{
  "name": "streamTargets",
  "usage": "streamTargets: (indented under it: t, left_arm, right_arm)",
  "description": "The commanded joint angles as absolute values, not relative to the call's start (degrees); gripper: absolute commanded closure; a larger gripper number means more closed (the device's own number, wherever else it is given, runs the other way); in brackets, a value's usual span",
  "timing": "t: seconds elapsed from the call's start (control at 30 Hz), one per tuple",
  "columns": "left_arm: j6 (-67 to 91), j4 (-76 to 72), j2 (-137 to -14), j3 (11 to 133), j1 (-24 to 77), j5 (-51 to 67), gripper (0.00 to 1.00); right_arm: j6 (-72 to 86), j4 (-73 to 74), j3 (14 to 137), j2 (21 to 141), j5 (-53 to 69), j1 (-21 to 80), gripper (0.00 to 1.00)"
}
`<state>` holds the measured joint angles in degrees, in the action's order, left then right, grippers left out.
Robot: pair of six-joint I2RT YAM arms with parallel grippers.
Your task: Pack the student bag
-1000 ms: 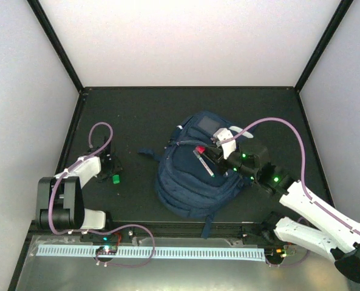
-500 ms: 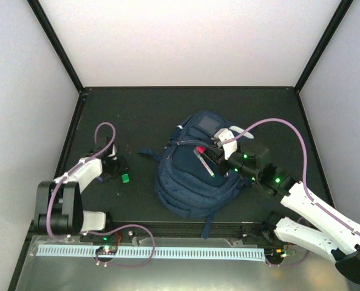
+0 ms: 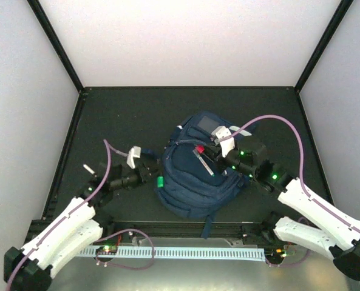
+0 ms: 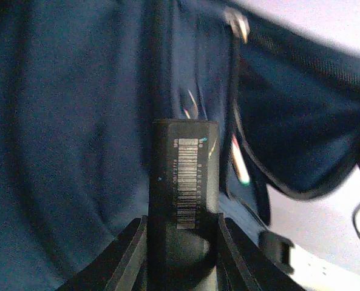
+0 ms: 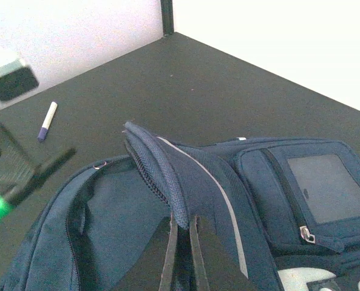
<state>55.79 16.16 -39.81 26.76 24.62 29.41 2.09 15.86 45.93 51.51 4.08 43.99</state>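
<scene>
The large navy blue fabric student bag (image 3: 195,185) is laid in the middle of the dark bench (image 3: 125,115), with its top turned towards the far wall. The left pincer (image 4: 181,233) is narrowed onto a green-tipped black marker with a barcode label (image 4: 183,182), which is held at the bag's left flank; whether they touch cannot be told. The right pincer (image 5: 181,227) is pressed shut on the upstanding edge of the bag's zip opening, with the fabric pinched between its fingers. A white pen with a blue cap (image 5: 46,121) is seen lying apart on the bench.
</scene>
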Motion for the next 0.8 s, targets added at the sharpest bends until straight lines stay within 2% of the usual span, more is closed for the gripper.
streamTargets:
  t: [0.0,0.1,0.23,0.5,0.77]
  left_arm:
    - [79.3,-0.8,-35.8,22.0,37.6,21.0,0.77]
    - [82.3,-6.0,-37.3,22.4,46.1,11.2,0.77]
    - [82.9,-11.0,-43.1,25.3,52.5,5.3,0.77]
    - [89.3,-20.1,-56.4,29.4,59.6,-5.6,0.75]
    - [94.3,-15.0,-67.4,38.0,61.2,-13.9,0.71]
  right_arm:
    - [4.0,9.4,49.6,51.8,5.4,43.6,0.98]
    - [5.3,9.2,49.8,52.2,5.6,43.6,0.98]
    - [5.9,9.9,50.1,52.6,6.2,43.7,0.98]
    - [5.9,10.5,50.1,51.3,6.1,43.7,0.98]
    - [6.0,10.9,49.9,50.4,6.7,43.7,0.98]
